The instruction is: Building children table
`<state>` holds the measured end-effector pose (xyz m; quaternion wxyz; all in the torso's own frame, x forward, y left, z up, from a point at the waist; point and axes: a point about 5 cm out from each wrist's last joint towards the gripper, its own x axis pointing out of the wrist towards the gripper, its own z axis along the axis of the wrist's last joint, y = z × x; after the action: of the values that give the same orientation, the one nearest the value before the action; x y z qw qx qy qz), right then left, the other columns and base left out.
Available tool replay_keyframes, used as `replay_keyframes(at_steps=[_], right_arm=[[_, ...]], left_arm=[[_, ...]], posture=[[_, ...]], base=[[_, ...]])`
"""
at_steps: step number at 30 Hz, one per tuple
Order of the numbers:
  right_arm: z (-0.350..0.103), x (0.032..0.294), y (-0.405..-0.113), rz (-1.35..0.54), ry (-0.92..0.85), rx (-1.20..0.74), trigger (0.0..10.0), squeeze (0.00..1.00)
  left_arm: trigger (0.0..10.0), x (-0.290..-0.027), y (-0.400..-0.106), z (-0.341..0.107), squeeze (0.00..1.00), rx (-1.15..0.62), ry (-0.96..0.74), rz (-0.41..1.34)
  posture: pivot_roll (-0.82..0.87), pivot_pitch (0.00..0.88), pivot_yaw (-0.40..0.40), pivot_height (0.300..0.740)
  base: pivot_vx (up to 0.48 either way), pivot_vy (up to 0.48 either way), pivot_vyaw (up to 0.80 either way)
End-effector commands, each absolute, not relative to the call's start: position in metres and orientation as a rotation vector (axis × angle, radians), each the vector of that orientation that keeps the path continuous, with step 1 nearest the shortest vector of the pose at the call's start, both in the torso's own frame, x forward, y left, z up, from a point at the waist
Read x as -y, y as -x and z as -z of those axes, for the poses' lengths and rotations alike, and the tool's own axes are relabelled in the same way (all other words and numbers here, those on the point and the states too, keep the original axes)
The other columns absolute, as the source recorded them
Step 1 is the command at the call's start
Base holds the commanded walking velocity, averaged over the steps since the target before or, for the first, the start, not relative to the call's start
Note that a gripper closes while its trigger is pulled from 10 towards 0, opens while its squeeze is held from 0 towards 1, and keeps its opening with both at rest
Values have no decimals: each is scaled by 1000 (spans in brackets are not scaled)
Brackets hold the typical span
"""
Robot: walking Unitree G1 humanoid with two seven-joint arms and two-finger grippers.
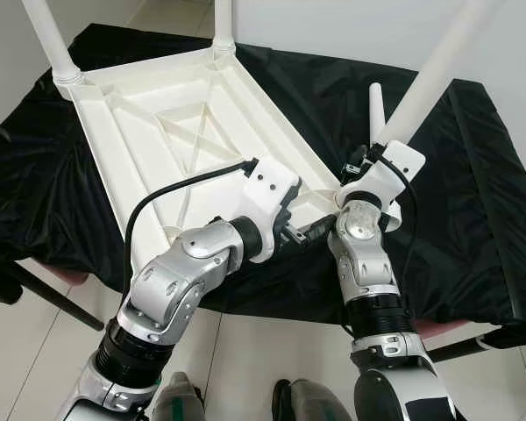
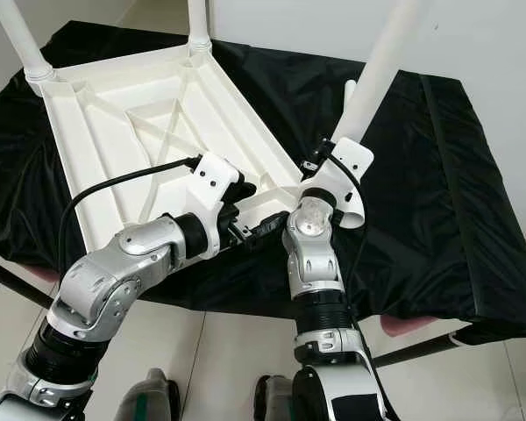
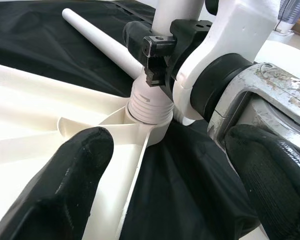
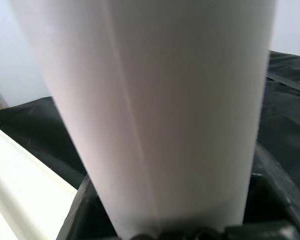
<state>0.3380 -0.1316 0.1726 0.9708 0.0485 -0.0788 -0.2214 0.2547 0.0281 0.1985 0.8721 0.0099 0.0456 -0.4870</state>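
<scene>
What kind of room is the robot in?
Probably a room in a home, used as a work spot. There is a pale tiled floor, plain white walls, and a table draped in black cloth with an upside-down white children's table on it.

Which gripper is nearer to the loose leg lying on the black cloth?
Right. The right gripper clamps the upright leg directly beside the loose leg; the left gripper sits open at the tabletop's corner, farther away.

I've got L arm bent inward, left tool [image 3: 165, 165] fingers spread apart; R arm raised upright, right tool [image 1: 374, 160] clamped tight.
</scene>
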Motion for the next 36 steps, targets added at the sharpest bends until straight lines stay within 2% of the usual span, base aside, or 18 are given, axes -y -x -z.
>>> replay_keyframes(at_steps=[1, 16, 17, 18, 19, 35, 36], right_arm=[[-153, 138, -337, 452, -96, 75, 10000, 1000], [-174, 145, -347, 203, -79, 213, 10000, 1000], [-176, 147, -348, 180, -79, 220, 0, 1000], [-176, 147, -348, 180, -79, 220, 0, 1000], [-180, 148, -350, 151, -94, 230, 0, 0], [-197, 157, -363, 90, -138, 279, 0, 0], [-203, 158, -365, 70, -147, 284, 8784, 0]], left_arm=[[10000, -21, -247, -202, 0, -74, -16, 1073], [10000, -20, -247, -204, 0, -69, -11, 1075], [10000, -19, -248, -204, 0, -68, -11, 1075], [10000, -19, -248, -204, 0, -68, -11, 1075], [10000, -19, -248, -204, 0, -67, -10, 1075], [10000, -27, -254, -197, 0, -83, -47, 1044], [10000, -32, -256, -193, 0, -95, -69, 1036]], posture=[[-14, 67, -39, 740], [-27, 71, -36, 740], [-29, 72, -36, 740], [-29, 72, -36, 740], [-29, 72, -36, 740], [-22, 70, -33, 740], [-23, 68, -30, 740]], base=[[0, 0, 0], [0, 0, 0], [0, 0, 0], [0, 0, 0], [0, 0, 0], [0, 0, 0], [0, 0, 0]])
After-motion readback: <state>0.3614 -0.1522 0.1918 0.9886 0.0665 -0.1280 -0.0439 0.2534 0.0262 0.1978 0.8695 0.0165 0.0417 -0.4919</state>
